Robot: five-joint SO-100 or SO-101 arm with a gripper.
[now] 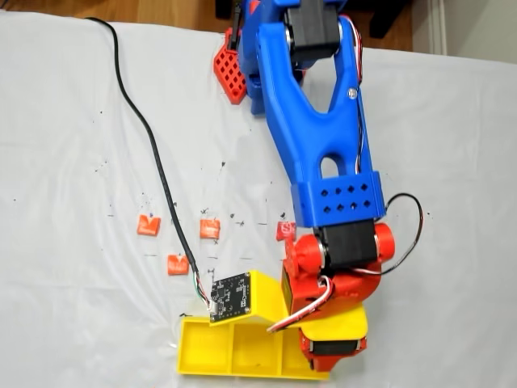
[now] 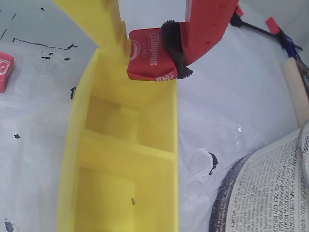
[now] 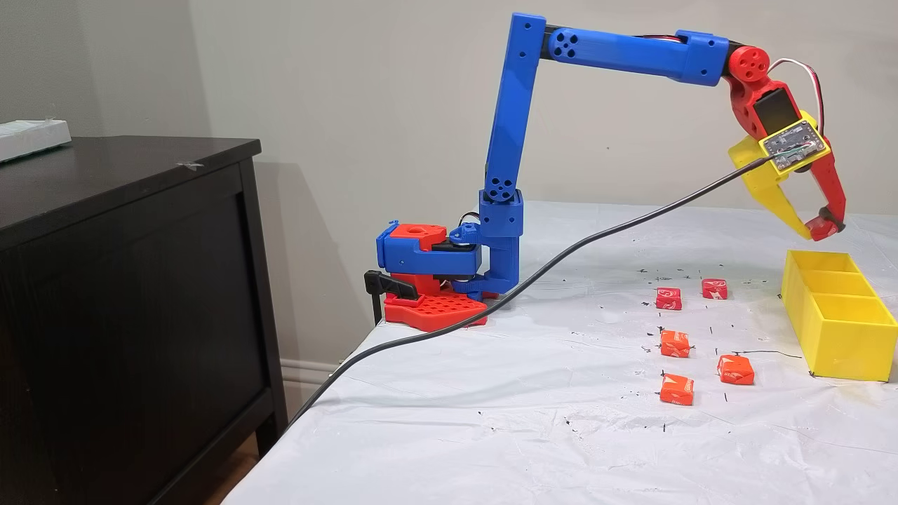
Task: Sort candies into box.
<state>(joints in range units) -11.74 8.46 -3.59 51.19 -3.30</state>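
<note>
My gripper (image 2: 150, 60) is shut on one red candy (image 2: 147, 57), pinched between the yellow finger and the red finger's black pad. It hangs above the far end of the yellow box (image 2: 72, 145). In a fixed view from the side, the gripper (image 3: 819, 230) holds that candy a little above the box (image 3: 842, 344). Several loose candies (image 3: 675, 343) lie on the white sheet beside the box. In a fixed view from above, candies (image 1: 210, 229) lie just beyond the box (image 1: 242, 373), whose right end is covered by my wrist. All three compartments look empty.
A black cable (image 3: 561, 259) runs across the sheet to the wrist camera. The arm's base (image 3: 428, 280) sits at the table's edge, next to a dark cabinet (image 3: 126, 280). In the wrist view, printed paper (image 2: 270, 188) lies right of the box.
</note>
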